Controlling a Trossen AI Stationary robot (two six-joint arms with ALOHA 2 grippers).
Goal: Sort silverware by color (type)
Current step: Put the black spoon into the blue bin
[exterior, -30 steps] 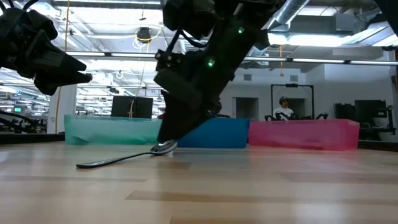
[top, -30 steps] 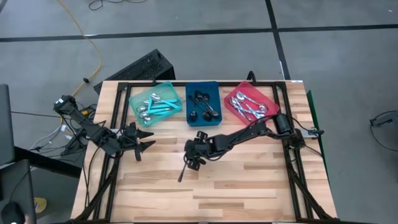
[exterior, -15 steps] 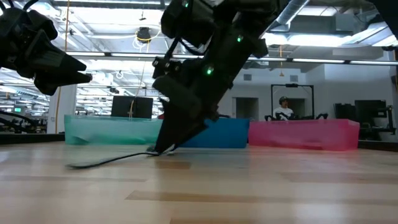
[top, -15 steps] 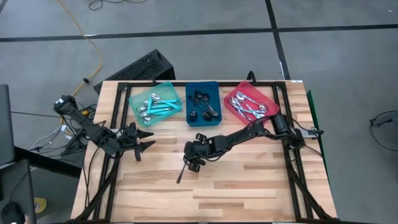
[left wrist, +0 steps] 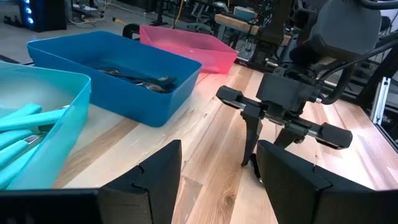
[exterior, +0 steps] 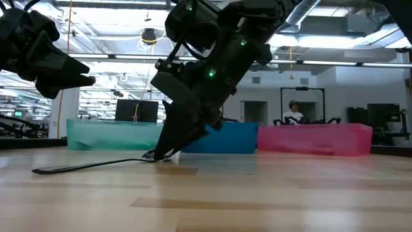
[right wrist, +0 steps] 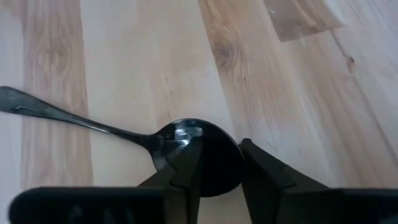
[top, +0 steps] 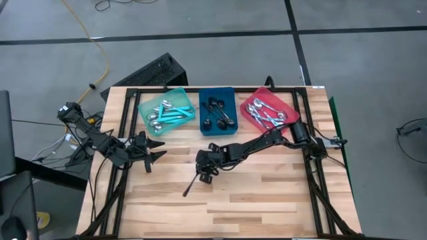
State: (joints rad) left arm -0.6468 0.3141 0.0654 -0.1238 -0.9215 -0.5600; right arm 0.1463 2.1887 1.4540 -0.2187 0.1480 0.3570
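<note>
A black spoon [top: 192,185] lies on the wooden table near its middle, handle [exterior: 84,165] flat on the wood. My right gripper [top: 202,173] stands over the spoon's bowl [right wrist: 208,155], fingers pointing down and closed onto it. My left gripper [top: 159,149] hangs open above the table's left part, holding nothing. Along the far edge, a teal tray [top: 167,112] holds teal-handled spoons, a blue tray [top: 217,112] holds black ones, and a red tray [top: 267,112] holds silver ones. My right gripper pinches the spoon's bowl [right wrist: 214,177] between its two fingers [right wrist: 186,168], one over the bowl, the other at its tip edge. The fingers come steeply from above, slanting in from the table's right. The spoon lies on the wood, its handle [right wrist: 68,115] pointing away toward the near left.
A black frame [top: 127,133] runs around the table's sides and far edge. Bare wood [top: 267,200] stretches across the near half. The three trays stand side by side by the far edge. Beyond the table, the low view shows a person [exterior: 295,113] far back in the room.
My right gripper has shifted a little toward the table's left edge, down at the spoon's bowl. The spoon has slid along the wood with it and turned, so its handle end now lies farther toward the near left.
</note>
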